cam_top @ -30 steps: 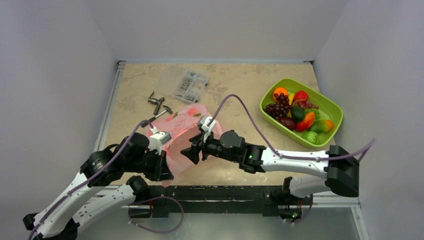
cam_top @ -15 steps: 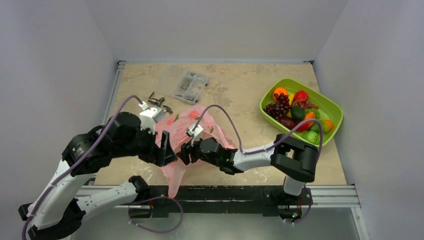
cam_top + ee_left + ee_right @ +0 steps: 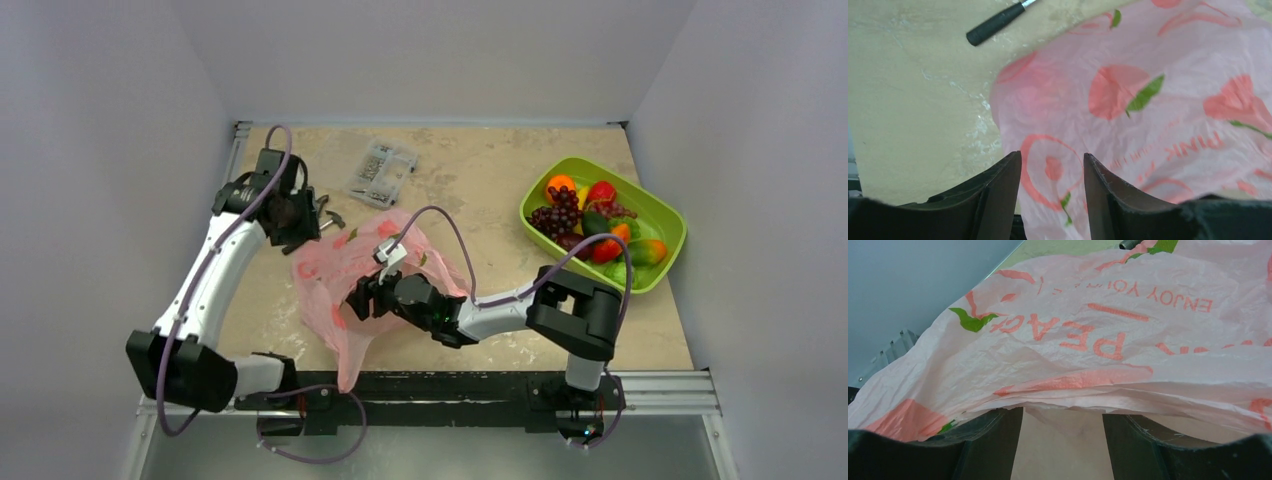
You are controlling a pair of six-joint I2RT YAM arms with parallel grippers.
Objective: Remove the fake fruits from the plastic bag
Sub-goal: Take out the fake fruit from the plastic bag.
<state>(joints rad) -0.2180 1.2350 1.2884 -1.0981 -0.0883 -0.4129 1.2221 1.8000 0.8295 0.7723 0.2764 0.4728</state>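
Note:
The pink plastic bag (image 3: 345,265) lies slumped on the table, and its lower end hangs over the front edge. No fruit shows inside it. The fake fruits lie in the lime-green tray (image 3: 668,215): orange (image 3: 560,184), strawberry (image 3: 601,191), purple grapes (image 3: 556,215), plum (image 3: 574,243), mango (image 3: 648,251) and green grapes (image 3: 620,272). My left gripper (image 3: 300,222) is open above the bag's far left corner, with film (image 3: 1128,100) showing between and beyond its fingers (image 3: 1007,172). My right gripper (image 3: 360,298) is open, with its tips (image 3: 1008,415) at the bag's edge (image 3: 1073,385) and bare table between them.
A clear compartment box of screws (image 3: 381,171) stands at the back. Metal tools (image 3: 318,205) lie next to my left gripper, and a black tool handle (image 3: 995,22) shows beyond the bag. Walls enclose the table on three sides.
My left arm has swung toward the back of the table, and the bag has dropped flat. My right gripper has moved slightly left along the bag.

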